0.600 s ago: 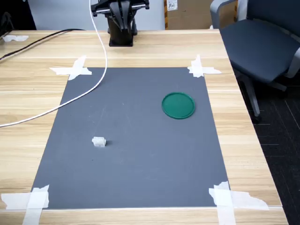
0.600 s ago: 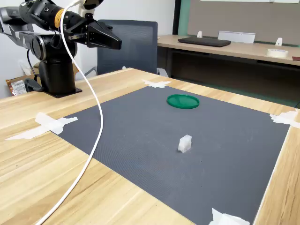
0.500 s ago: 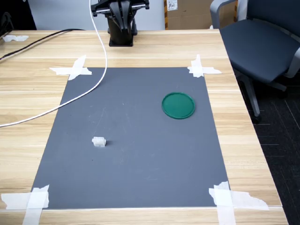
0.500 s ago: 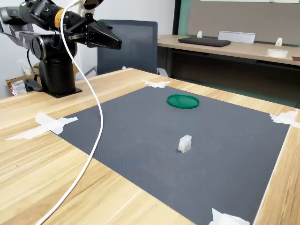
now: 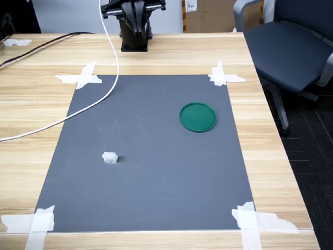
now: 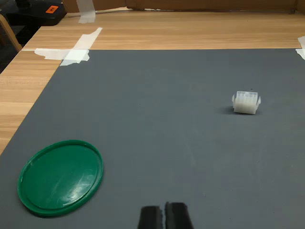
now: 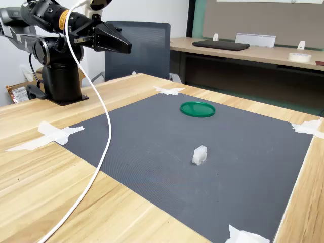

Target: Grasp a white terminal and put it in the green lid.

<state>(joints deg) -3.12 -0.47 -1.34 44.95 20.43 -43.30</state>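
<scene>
Nothing moved — hand [image 7: 126, 48] closed, white terminal [image 5: 110, 157] untouched

Open mat [image 5: 156, 172] all round white terminal [image 5: 110, 158]; green lid [image 5: 197, 116] at its 2 o'clock in the first exterior view, well apart.

A small blocky white terminal [image 5: 110, 157] lies on the grey mat, well apart from the flat round green lid [image 5: 197, 116], which sits empty.
</scene>
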